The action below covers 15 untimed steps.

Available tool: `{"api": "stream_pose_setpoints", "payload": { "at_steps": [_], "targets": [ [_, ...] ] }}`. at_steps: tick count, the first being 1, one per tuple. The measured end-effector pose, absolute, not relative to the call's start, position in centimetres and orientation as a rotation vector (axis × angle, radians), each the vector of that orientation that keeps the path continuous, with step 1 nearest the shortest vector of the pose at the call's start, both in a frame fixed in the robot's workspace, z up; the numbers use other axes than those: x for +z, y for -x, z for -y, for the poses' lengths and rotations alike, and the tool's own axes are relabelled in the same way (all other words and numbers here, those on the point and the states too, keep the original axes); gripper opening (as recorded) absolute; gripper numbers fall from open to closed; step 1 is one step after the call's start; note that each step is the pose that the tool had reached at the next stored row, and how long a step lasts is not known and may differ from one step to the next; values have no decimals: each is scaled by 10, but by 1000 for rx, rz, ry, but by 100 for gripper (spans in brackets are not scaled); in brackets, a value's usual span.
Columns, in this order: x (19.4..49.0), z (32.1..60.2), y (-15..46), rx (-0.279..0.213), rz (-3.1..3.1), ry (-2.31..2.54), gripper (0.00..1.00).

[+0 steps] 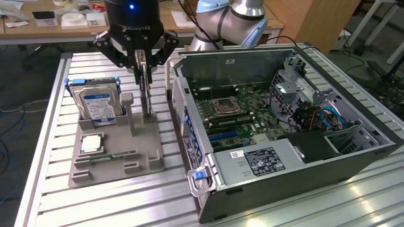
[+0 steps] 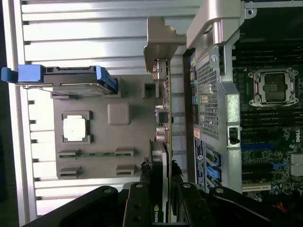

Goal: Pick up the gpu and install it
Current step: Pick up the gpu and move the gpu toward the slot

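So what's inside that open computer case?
A green motherboard with a processor socket, blue cables and a labelled metal box. Whatever lies beneath that box is covered.

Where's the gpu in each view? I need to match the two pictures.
Exterior view: the gpu stands on edge in the gripper, between the hard drive and the computer case.
Wrist view: the gpu runs edge-on out from the gripper, between the grey holder and the computer case.
Shared landmark: the blue-railed hard drive.
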<state>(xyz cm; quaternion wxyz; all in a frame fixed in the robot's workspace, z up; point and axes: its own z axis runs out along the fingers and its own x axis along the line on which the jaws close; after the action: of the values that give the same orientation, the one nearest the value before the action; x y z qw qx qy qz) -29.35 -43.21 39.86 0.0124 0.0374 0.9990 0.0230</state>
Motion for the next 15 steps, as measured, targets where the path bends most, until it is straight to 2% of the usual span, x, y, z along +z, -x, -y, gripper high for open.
{"api": "stream_pose_setpoints", "payload": {
  "at_steps": [15],
  "targets": [
    [405,432,293,71,-3114,-117,27]
  ]
}}
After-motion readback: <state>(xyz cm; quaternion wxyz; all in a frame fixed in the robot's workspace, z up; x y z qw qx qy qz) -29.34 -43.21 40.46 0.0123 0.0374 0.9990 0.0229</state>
